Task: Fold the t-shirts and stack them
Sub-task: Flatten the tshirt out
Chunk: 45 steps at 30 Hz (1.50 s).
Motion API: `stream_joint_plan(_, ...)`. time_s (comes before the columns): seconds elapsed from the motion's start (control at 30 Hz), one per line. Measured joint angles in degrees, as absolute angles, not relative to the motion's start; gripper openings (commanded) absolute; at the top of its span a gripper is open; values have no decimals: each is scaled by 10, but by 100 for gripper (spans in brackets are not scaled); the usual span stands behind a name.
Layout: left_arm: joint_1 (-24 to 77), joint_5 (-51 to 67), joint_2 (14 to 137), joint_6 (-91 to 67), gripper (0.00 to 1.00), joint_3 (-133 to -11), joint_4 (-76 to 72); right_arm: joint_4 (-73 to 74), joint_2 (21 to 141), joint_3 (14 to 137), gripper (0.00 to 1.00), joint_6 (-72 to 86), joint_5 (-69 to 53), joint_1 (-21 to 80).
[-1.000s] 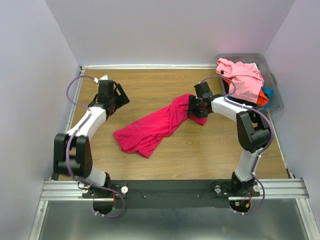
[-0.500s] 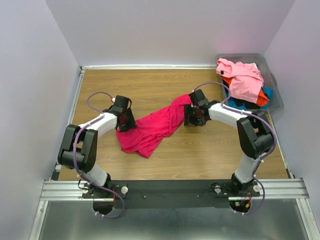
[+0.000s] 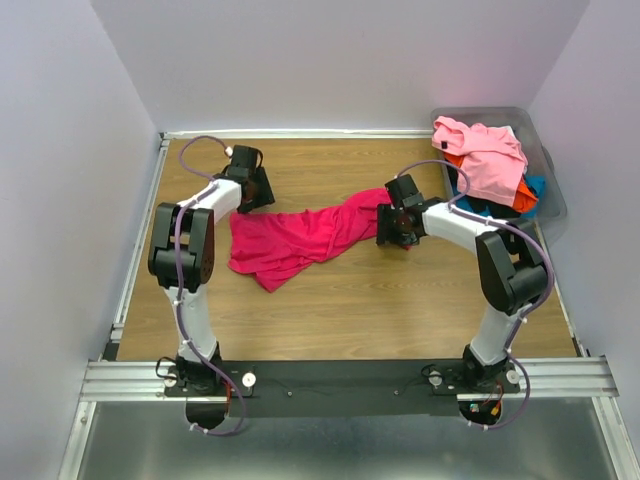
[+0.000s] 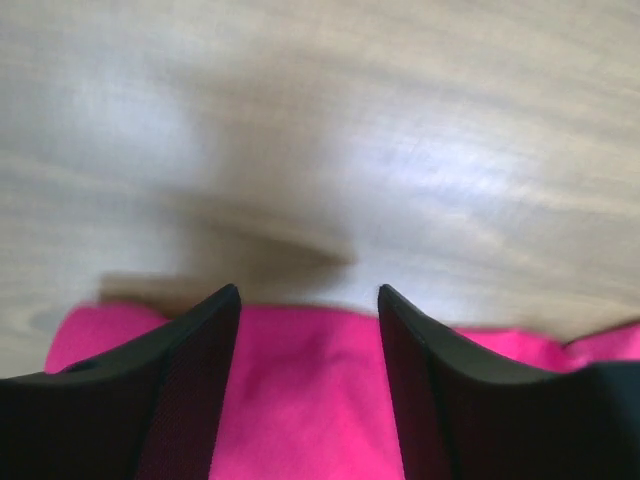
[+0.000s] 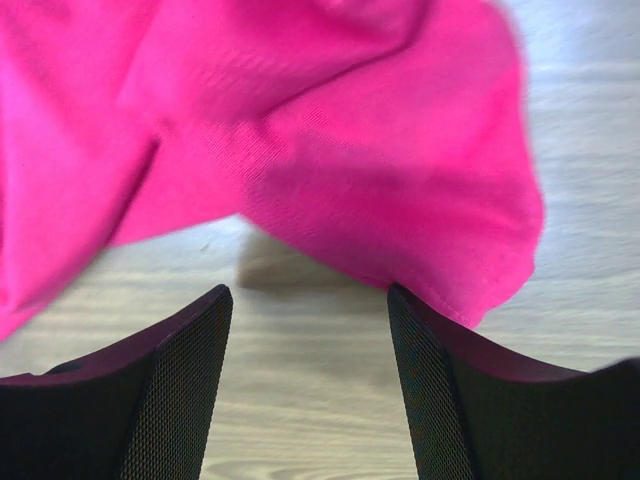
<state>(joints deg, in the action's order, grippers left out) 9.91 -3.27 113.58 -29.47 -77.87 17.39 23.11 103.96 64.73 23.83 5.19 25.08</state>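
The crimson-magenta t-shirt [image 3: 300, 240] lies crumpled and stretched out on the wooden table, running from the middle left to the centre right. My left gripper [image 3: 258, 196] is at the shirt's upper-left corner. In the left wrist view its jaws [image 4: 308, 292] stand open, with magenta cloth [image 4: 305, 390] lying between them. My right gripper [image 3: 391, 228] is at the shirt's right end. In the right wrist view it [image 5: 308, 290] is open with bare wood between the fingers and the cloth [image 5: 330, 130] just ahead of the tips. Other shirts, light pink [image 3: 487, 150], orange [image 3: 522, 201] and blue [image 3: 537, 185], are piled in the bin.
The grey plastic bin [image 3: 548, 160] stands at the back right corner, heaped over its rim. White walls close the table at the back and on both sides. The metal rail with the arm bases [image 3: 340, 380] runs along the near edge.
My left gripper moved down to the shirt's left part, then toward the back. The shirt's left end now lies further up and spread wider. The right gripper shifted slightly.
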Motion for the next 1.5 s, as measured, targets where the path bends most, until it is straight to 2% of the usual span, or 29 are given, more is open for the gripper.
stream_joint_plan(0.17,98,-41,1140,-279,79,-821,166,237,1046,659,71,232,53,229)
stream_joint_plan(0.3,98,-61,1045,-293,79,-739,163,239,1044,659,71,228,51,228)
stream_joint_plan(0.47,97,-91,865,-342,63,-587,180,242,1023,656,71,229,41,228)
stream_joint_plan(0.53,96,-98,794,-370,60,-520,198,243,1012,651,71,229,35,228)
stream_joint_plan(0.67,94,-110,733,-405,52,-443,235,243,999,642,71,229,27,228)
stream_joint_plan(0.87,91,-113,734,-429,51,-397,260,244,998,638,71,229,18,228)
stream_joint_plan(1.1,91,-114,780,-422,59,-400,241,246,998,629,72,229,15,228)
stream_joint_plan(1.5,75,-126,835,-397,59,-423,213,246,997,619,72,229,15,228)
